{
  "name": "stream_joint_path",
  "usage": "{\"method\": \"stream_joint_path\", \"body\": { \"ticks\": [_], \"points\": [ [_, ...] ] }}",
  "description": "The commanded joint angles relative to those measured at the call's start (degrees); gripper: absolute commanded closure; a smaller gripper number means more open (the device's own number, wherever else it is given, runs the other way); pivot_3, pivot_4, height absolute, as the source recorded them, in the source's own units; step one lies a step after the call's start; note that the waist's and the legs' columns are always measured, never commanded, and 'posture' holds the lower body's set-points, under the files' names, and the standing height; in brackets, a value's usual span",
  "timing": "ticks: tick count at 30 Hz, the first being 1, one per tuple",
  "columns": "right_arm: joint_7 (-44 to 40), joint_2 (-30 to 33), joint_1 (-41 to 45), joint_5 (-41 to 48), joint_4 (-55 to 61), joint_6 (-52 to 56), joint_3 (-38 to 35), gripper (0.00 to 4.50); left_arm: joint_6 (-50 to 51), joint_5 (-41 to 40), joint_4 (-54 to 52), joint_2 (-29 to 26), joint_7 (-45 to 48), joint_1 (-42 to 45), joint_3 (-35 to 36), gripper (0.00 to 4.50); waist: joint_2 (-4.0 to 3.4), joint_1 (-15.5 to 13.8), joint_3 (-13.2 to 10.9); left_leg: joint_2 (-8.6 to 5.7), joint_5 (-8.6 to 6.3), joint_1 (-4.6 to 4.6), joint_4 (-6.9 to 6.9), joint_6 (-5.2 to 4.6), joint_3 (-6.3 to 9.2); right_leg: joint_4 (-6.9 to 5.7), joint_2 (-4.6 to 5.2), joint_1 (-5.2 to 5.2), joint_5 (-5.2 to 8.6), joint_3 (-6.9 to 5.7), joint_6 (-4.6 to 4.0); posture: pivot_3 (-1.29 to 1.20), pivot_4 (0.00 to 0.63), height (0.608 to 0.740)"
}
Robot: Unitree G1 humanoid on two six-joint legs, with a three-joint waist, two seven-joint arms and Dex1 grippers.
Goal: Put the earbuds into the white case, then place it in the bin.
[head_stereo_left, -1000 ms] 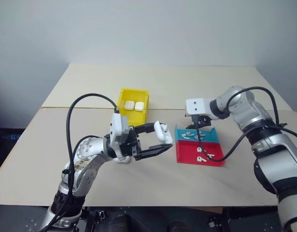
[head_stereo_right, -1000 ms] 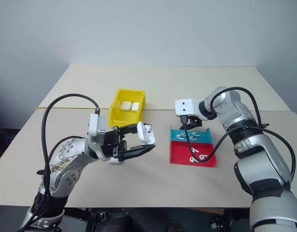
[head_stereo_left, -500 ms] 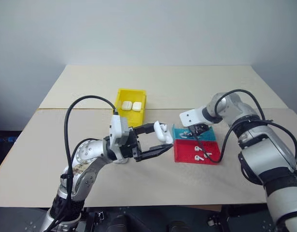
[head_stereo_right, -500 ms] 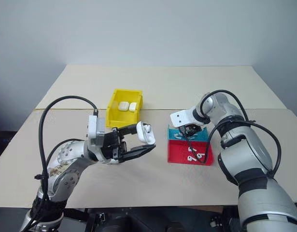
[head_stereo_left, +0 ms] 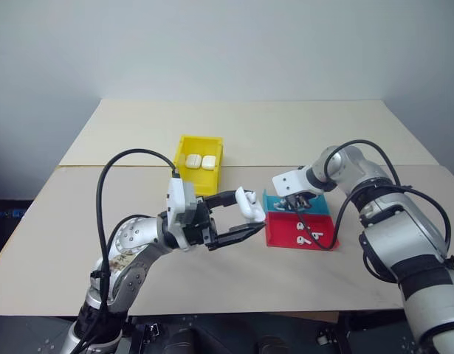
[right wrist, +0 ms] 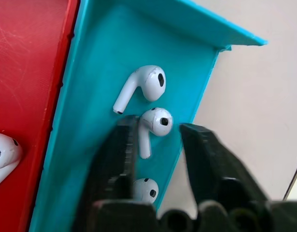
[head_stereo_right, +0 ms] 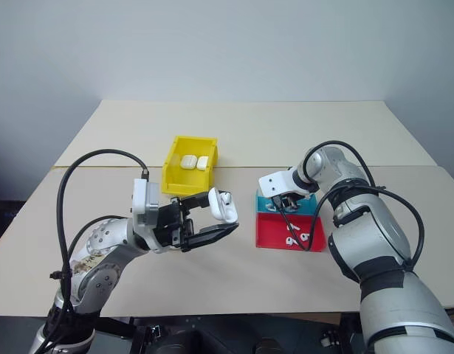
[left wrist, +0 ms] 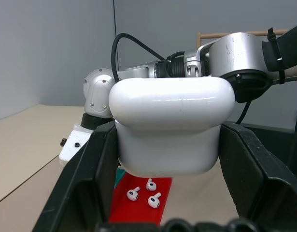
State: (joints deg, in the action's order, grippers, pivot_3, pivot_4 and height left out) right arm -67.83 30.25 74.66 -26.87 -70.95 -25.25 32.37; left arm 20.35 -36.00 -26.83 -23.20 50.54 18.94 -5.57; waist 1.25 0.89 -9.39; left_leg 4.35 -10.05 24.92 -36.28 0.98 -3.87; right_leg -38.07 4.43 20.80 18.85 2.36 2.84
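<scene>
The right end effector [right wrist: 158, 145] had dropped into the blue tray [right wrist: 105, 72], fingers narrowing around an earbud [right wrist: 153, 123], not yet clamped; the left end effector [head_stereo_left: 238, 217] gripped the white case [head_stereo_left: 247, 203].

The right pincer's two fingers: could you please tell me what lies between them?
One white earbud lies between the right pincer fingers, on the blue tray half, in the right wrist view.

Beige table [head_stereo_left: 123, 192]: yellow bin [head_stereo_left: 201, 177], red-blue tray [head_stereo_left: 286, 233].

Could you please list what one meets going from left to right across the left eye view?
Bright yellow rectangular plastic bin → small glossy white plastic case held in the left gripper → shallow red and blue tray → right gripper over its blue half.
</scene>
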Motion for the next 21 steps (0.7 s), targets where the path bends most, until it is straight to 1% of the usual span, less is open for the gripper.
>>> {"method": "stream_joint_path", "body": {
  "ticks": [1, 8, 13, 15, 17, 18, 21],
  "points": [
    [0.0, 0.2, 0.3, -0.2, 0.0, -0.8, -1.2, 3.87, 0.2, -1.1, -3.0, -0.4, -0.7, -0.3, 0.7, 1.71, 0.0, 0.0, 0.0, 0.0, 0.0, 0.0, 0.0, 0.0, 0.0, 0.0, 0.0, 0.0, 0.0, 0.0, 0.0, 0.0, 0.15, 0.74],
    [0.0, 0.4, -0.4, 0.6, 0.1, 0.9, -2.5, 3.87, 0.6, -1.3, -3.7, -0.8, -1.2, -0.5, 0.3, 1.71, 0.0, 0.0, 0.0, 0.0, 0.0, 0.0, -0.01, 0.0, 0.0, -0.01, 0.0, 0.0, 0.0, 0.0, 0.0, 0.0, 0.15, 0.74],
    [-4.9, 2.6, -0.1, 6.3, 3.1, 5.1, -8.7, 3.87, 0.6, -1.5, -1.9, -0.9, 0.5, 0.9, 0.7, 1.71, -0.02, 0.0, 0.0, 0.0, 0.0, 0.0, 0.0, 0.0, 0.0, -0.01, 0.0, 0.0, 0.0, -0.01, 0.0, 0.0, 0.15, 0.74],
    [-7.9, 4.1, -0.9, 10.9, 7.1, 7.7, -12.8, 3.87, 0.2, -1.4, -0.5, -0.6, 1.1, 2.0, 0.7, 1.71, -0.11, -0.2, -0.1, 0.0, 0.0, 0.01, 0.0, 0.0, 0.0, 0.0, 0.0, 0.0, 0.0, -0.01, 0.0, 0.0, 0.15, 0.74],
    [-13.2, 5.9, -4.3, 19.6, 16.5, 14.6, -19.4, 3.87, -0.4, -1.1, 0.8, 0.1, 1.7, 3.2, 0.4, 1.71, -0.12, -0.3, -0.1, 0.0, 0.0, 0.01, 0.01, 0.0, 0.0, 0.01, 0.0, 0.0, 0.0, -0.01, 0.0, 0.0, 0.15, 0.74],
    [-15.0, 6.6, -7.2, 25.1, 23.2, 18.8, -23.2, 3.87, -0.6, -1.0, 1.4, 0.4, 2.0, 3.8, 0.2, 1.71, -0.13, -0.4, -0.1, 0.0, 0.0, 0.01, 0.0, 0.0, 0.02, 0.02, 0.0, -0.03, 0.0, -0.04, 0.0, 0.0, 0.15, 0.74],
    [-16.4, 8.4, -16.9, 43.2, 46.1, 39.6, -34.6, 3.87, -1.2, -0.6, 3.1, 1.3, 3.3, 5.4, -0.4, 1.71, -0.13, -0.8, -0.1, 0.02, -0.01, 0.02, -0.02, -0.01, 0.07, 0.09, -0.01, -0.16, 0.0, -0.11, 0.0, 0.0, 0.15, 0.74]
  ]
}}
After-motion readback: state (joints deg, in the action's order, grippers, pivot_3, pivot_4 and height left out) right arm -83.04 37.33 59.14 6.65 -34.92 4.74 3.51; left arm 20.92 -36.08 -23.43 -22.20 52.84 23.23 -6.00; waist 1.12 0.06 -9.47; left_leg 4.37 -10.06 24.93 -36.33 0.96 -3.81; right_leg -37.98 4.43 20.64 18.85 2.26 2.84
